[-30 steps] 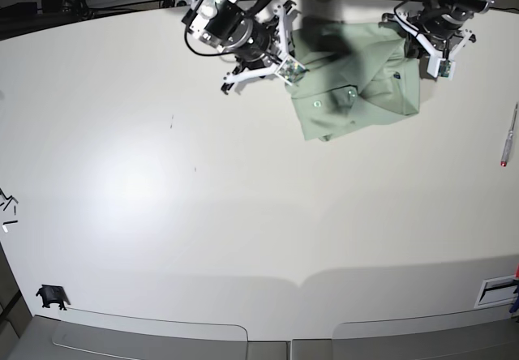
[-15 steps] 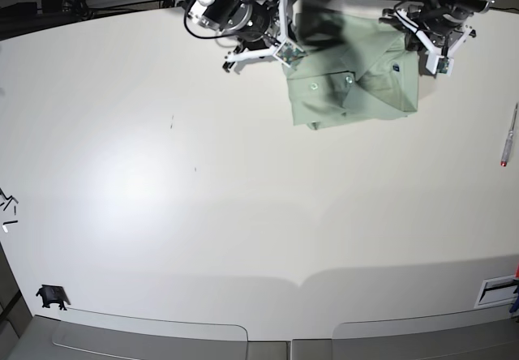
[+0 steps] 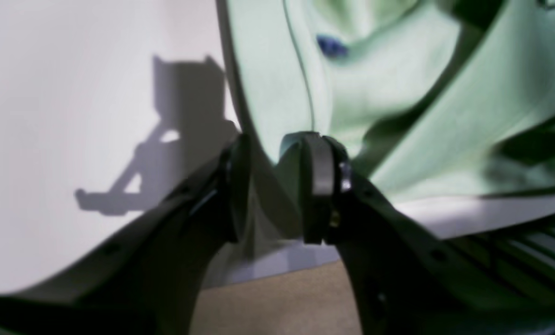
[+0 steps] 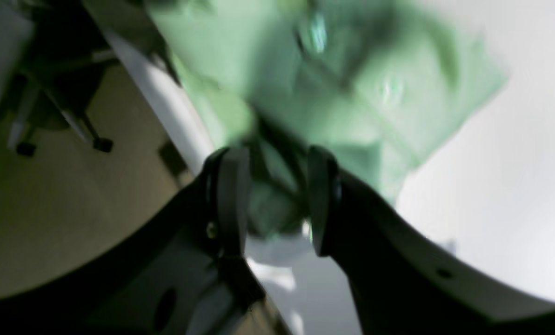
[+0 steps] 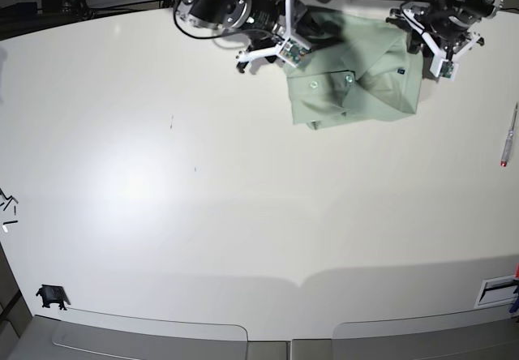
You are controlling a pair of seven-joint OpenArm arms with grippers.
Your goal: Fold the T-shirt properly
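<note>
Base view: rumpled sage-green T-shirt (image 5: 357, 76) at table's (image 5: 203, 214) far edge

A big white desk (image 5: 243, 214) fills most of the base view, with a bright patch of light on its left half. A red-tipped pen (image 5: 509, 135) lies by the right edge. A small black thing (image 5: 51, 297) sits at the near left corner — what it is cannot be told. Beyond the far edge the floor (image 4: 49, 223) is tan, and dark chair legs with wheels (image 4: 58, 121) stand there.
</note>
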